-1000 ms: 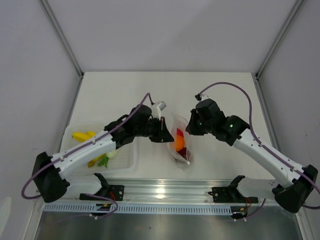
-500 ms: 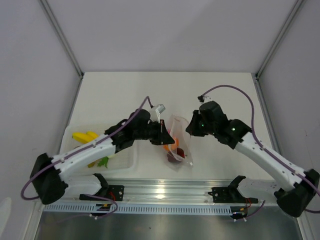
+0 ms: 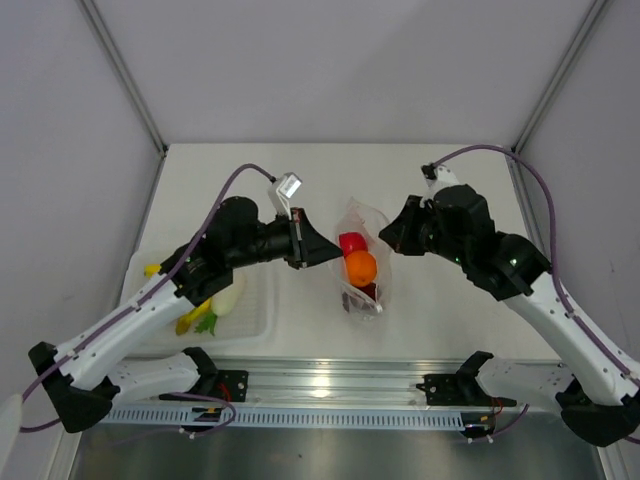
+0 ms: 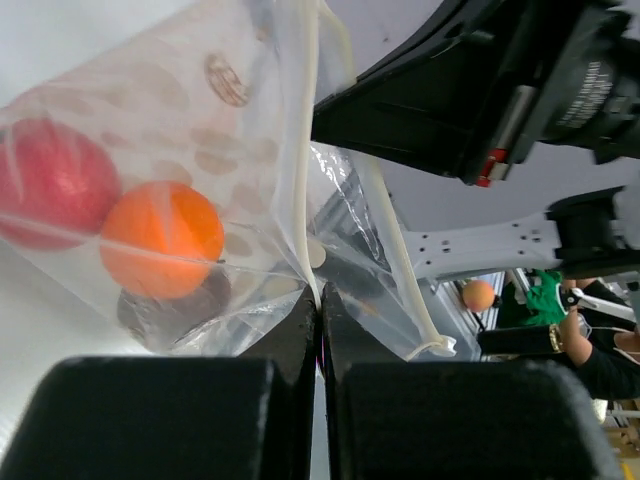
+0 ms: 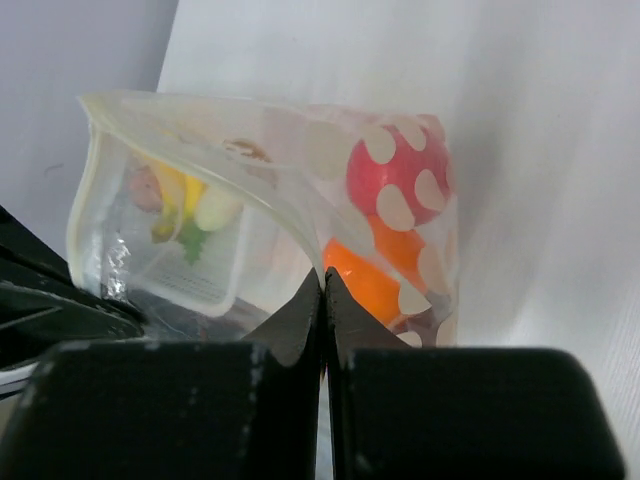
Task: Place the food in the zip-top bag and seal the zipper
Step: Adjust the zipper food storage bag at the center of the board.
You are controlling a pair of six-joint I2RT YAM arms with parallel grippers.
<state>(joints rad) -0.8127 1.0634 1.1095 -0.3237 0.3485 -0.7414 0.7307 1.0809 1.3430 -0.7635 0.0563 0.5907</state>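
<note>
The tray [image 3: 256, 312], left of the left pincer [image 4: 319, 300], holds the banana [image 3: 152, 269] and radish [image 3: 226, 297]. Between it and the right pincer [image 5: 323, 285], both clamped on its edges, the zip-top bag [image 3: 366, 216] contains the red apple [image 3: 352, 243], orange one [image 3: 360, 267] and dark round one [image 3: 368, 291].

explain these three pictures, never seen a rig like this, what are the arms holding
Two robot arms are bolted at the near edge of a table. The wide picture looks down from above; the other two come from a camera on each wrist. The left arm's fingers and the right arm's fingers are both pinched shut on the rim of a clear bag. Inside it are a red apple, an orange fruit and a dark round one. A banana and a radish lie in the white tray.
</note>
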